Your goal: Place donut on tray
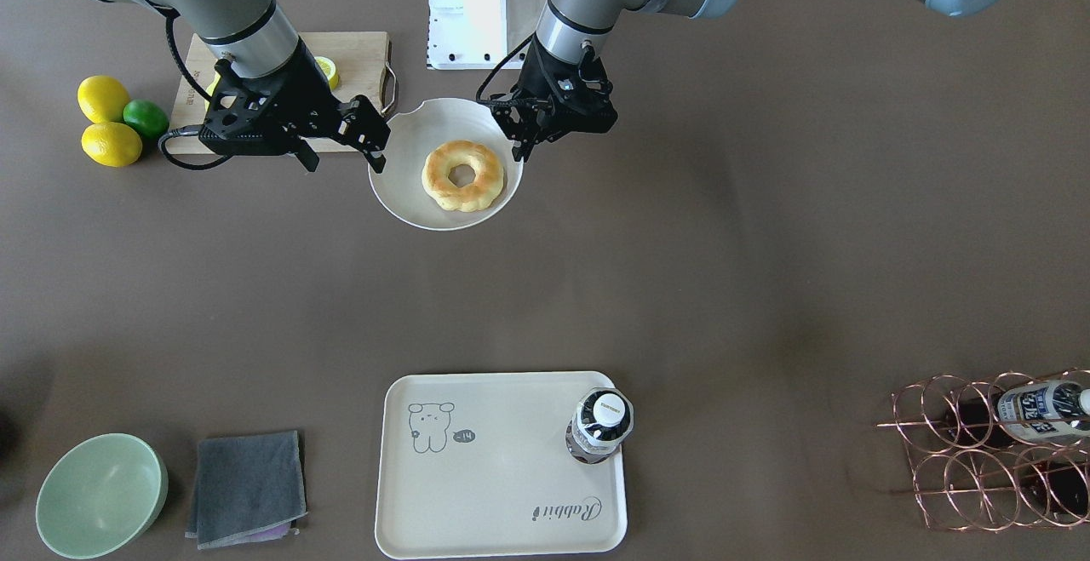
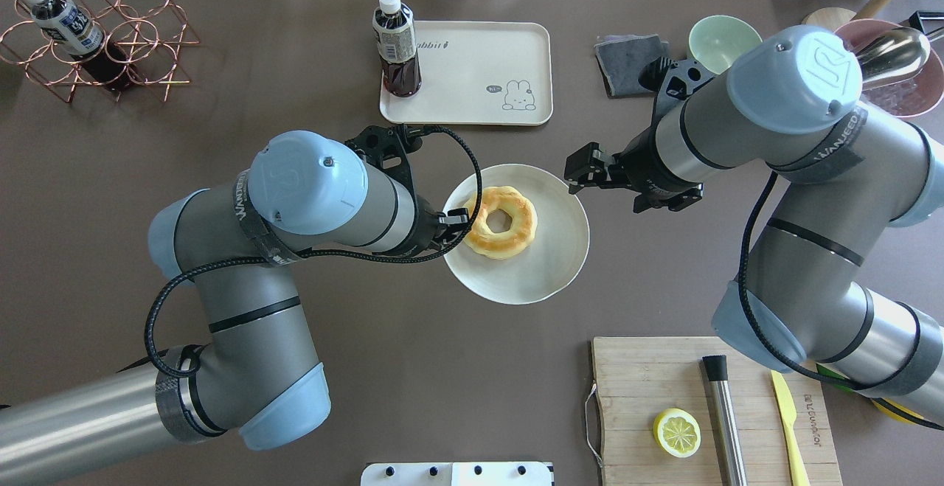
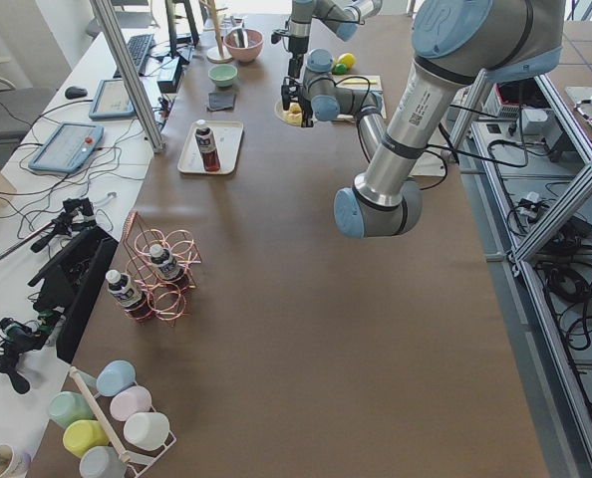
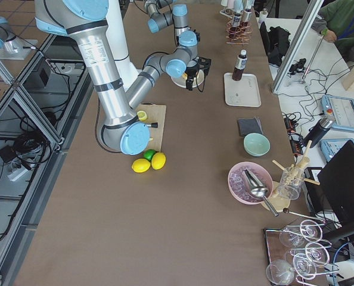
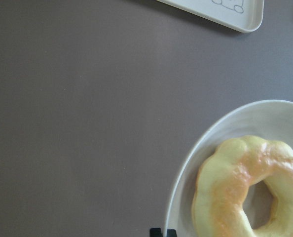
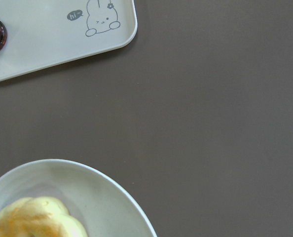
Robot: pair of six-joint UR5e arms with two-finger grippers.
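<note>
Clock directions follow the overhead view, with twelve o'clock at the far side of the table from the robot.

Both arms bend inward over the table's centre, wrists angled down toward a white bowl [image 2: 516,290]. The left gripper [image 2: 459,222] hangs at the bowl's nine o'clock rim, just beside the donut [image 2: 501,222]. Its wrist camera shows two dark fingertips close together with the bowl's rim between them, so it appears closed on the rim. The right gripper [image 1: 342,152] sits at the bowl's two o'clock rim, its fingers spread apart and holding nothing.

The donut, a golden ring with a browned top, lies flat in the bowl, toward the nine o'clock side. It is the only thing in the bowl.

The cream tray [image 2: 472,88] lies at the bowl's twelve o'clock, apart from it, with bare brown table between. A dark drink bottle [image 2: 396,43] stands upright at the tray's nine o'clock end. The rest of the tray is bare apart from its cartoon drawing.

At five o'clock from the bowl a wooden cutting board [image 2: 649,383] holds a lemon half [image 2: 677,432]. A grey cloth [image 2: 627,66] and a pale green bowl [image 2: 719,40] sit at one o'clock. A copper wire rack [image 2: 110,51] stands in the far ten o'clock corner.
</note>
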